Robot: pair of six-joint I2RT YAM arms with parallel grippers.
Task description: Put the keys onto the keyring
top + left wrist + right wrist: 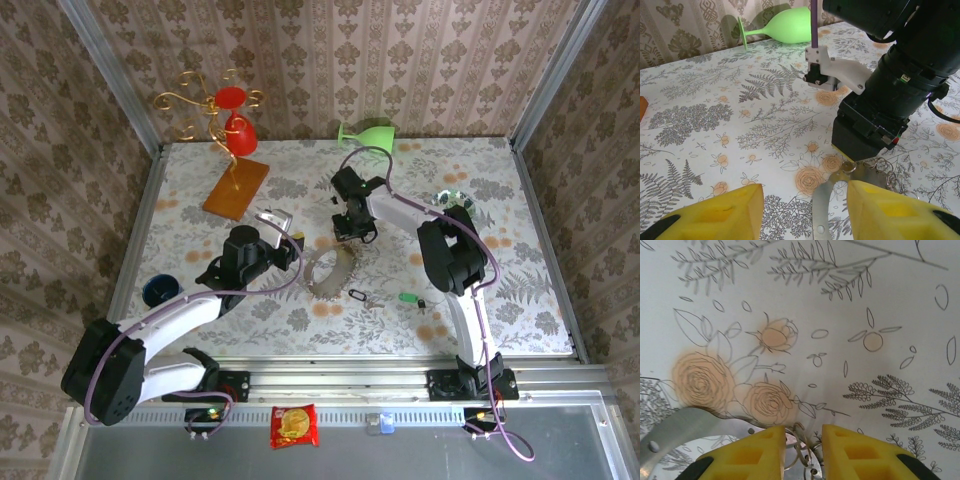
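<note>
Centrally on the patterned bench (520,250) the keyring (328,270) was seen lying flat, with both pincers at it. At the keyring's far edge the right pincer (803,432) was pointed down, its yellow pads (755,455) set close together with thin wire loops of the keyring between them; whether the loops were actually clamped could not be told. At the keyring's left side the left pincer (805,197) was held released, its pads well apart, with a flat metal part of the keyring well below them. Both keys were seen lying just to the near right of the keyring: the dark-headed key (358,296) closer to it, the green-headed key (408,297) farther right.
</note>
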